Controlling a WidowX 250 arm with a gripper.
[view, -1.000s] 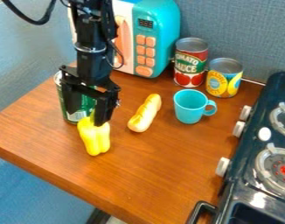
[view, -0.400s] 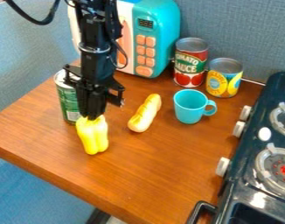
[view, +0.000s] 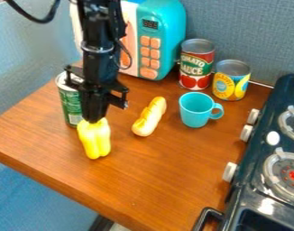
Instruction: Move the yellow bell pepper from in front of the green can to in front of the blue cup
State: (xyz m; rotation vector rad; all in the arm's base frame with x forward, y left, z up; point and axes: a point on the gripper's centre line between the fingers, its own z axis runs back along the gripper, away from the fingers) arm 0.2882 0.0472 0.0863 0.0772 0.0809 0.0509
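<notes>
The pincer [view: 94, 119] was clenched on the top end of the yellow pepper [view: 95, 140], towards the left corner of the bench [view: 155, 180], between its left and front edges. Whether the pepper touched the wood could not be told. Just behind it, by the left edge, stood the green can [view: 71, 106]. The bun [view: 149, 117] lay near the middle, apart from the pepper, and the blue cup [view: 195, 110] stood beyond it, towards the back right corner.
</notes>
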